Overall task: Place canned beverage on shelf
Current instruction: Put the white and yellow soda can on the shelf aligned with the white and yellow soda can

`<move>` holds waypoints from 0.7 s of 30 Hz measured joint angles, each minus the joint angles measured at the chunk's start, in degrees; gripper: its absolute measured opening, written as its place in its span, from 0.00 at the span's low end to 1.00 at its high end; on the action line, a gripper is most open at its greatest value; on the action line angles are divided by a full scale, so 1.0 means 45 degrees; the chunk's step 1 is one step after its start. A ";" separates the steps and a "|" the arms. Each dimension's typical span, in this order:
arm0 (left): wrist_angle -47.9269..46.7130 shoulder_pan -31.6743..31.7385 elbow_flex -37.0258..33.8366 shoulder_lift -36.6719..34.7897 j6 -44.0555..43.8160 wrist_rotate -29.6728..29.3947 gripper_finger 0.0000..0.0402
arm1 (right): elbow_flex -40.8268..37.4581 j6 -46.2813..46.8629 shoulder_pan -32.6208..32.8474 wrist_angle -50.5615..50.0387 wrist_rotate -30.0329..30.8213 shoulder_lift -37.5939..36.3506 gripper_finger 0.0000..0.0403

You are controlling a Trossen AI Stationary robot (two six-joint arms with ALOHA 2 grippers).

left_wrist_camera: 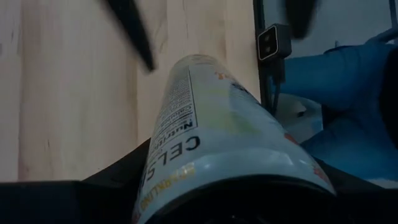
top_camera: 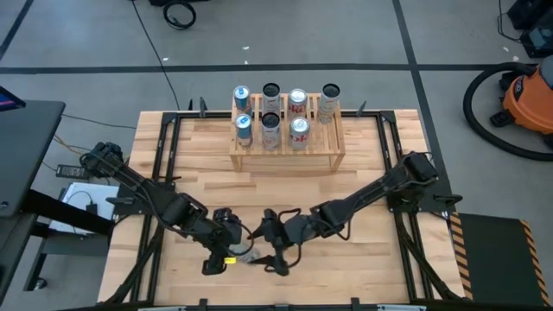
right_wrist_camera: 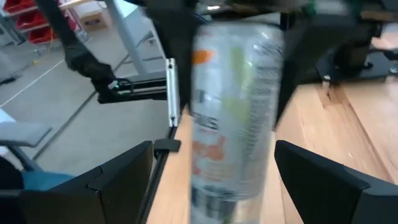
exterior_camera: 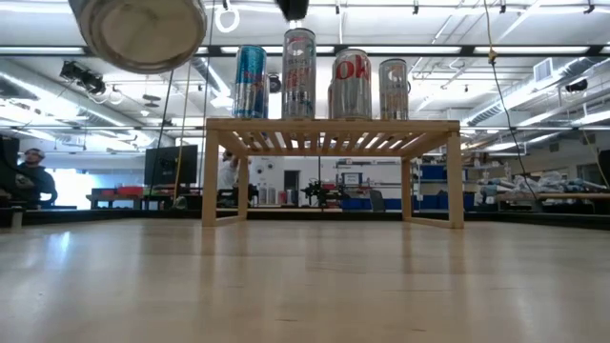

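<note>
The can (left_wrist_camera: 217, 143) lies pinched in my left end effector (top_camera: 226, 250), held above the near part of the counter (top_camera: 371, 268), well apart from the shelf (top_camera: 287, 149) with its seven cans. My right end effector (top_camera: 278, 259) sits just beside it, fingers spread around the can without touching.

a: what is the tabletop (top_camera: 363, 173) made of?
b: pale wood planks with a smooth, faintly shiny finish. the shelf (top_camera: 287, 156) is light wood too, bare and matt, with slats on top.
a: and the cans up there?
b: the cans on the shelf (exterior_camera: 324, 86) are glossy metal with printed sides.
a: the one held low?
b: the held can (left_wrist_camera: 217, 143) is smooth metal with a satin printed skin and a bright bare base. the left end effector (top_camera: 226, 250) and right end effector (top_camera: 275, 246) look matt black plastic.
</note>
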 joint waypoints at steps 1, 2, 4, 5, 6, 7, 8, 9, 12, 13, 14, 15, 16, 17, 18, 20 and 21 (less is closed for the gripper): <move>0.0010 0.0000 0.0000 0.0000 0.0146 -0.0025 0.64 | 0.0000 0.0113 -0.0089 0.0069 -0.0048 0.0073 0.86; 0.0010 0.0000 0.0000 0.0000 0.0272 -0.0051 0.64 | -0.0003 0.0156 -0.0168 0.0043 -0.0122 0.0096 0.86; 0.0002 -0.0003 0.0000 0.0000 0.0568 -0.0241 0.64 | 0.0000 0.0238 -0.0306 0.0301 -0.0345 0.0192 0.86; 0.0023 -0.0005 0.0000 0.0000 0.0755 -0.0339 0.64 | 0.0000 0.0321 -0.0357 0.0415 -0.0438 0.0216 0.86; 0.0068 0.0000 0.0000 0.0000 0.0860 -0.0428 0.65 | 0.0000 0.0408 -0.0390 0.0516 -0.0574 0.0249 0.86; 0.0138 0.0035 0.0000 0.0000 0.1010 -0.0484 0.65 | 0.0000 0.0430 -0.0414 0.0715 -0.0738 0.0327 0.86; 0.0217 0.0049 0.0000 0.0000 0.1110 -0.0503 0.65 | 0.0000 0.0443 -0.0443 0.0842 -0.0837 0.0412 0.86; 0.0317 0.0052 0.0000 0.0000 0.1165 -0.0527 0.65 | 0.0000 0.0489 -0.0464 0.0833 -0.0859 0.0457 0.86; 0.0741 0.0129 0.0000 0.0005 0.1493 -0.0729 0.66 | -0.0005 0.0543 -0.0492 0.0707 -0.0935 0.0477 0.86; 0.0795 0.0167 0.0000 0.0005 0.1586 -0.0689 0.66 | -0.0001 0.0543 -0.0503 0.0678 -0.0965 0.0458 0.86; 0.0836 0.0208 0.0000 0.0005 0.1695 -0.0657 0.66 | 0.0000 0.0536 -0.0518 0.0687 -0.0975 0.0457 0.86; 0.0864 0.0252 0.0000 0.0005 0.1764 -0.0616 0.66 | 0.0000 0.0527 -0.0518 0.0701 -0.1069 0.0457 0.86; 0.0908 0.0302 0.0000 0.0005 0.1787 -0.0589 0.66 | 0.0000 0.0518 -0.0518 0.0699 -0.1148 0.0457 0.86; 0.0944 0.0344 0.0000 0.0005 0.1784 -0.0532 0.66 | 0.0000 0.0513 -0.0518 0.0696 -0.1227 0.0457 0.86; 0.0979 0.0397 0.0000 0.0005 0.1784 -0.0514 0.66 | 0.0000 0.0518 -0.0518 0.0656 -0.1294 0.0457 0.86; 0.0998 0.0501 -0.0005 0.0010 0.1787 -0.0499 0.66 | 0.0000 0.0518 -0.0523 0.0555 -0.1311 0.0457 0.86; 0.1012 0.0562 -0.0010 0.0010 0.1779 -0.0470 0.66 | 0.0000 0.0514 -0.0523 0.0512 -0.1305 0.0453 0.86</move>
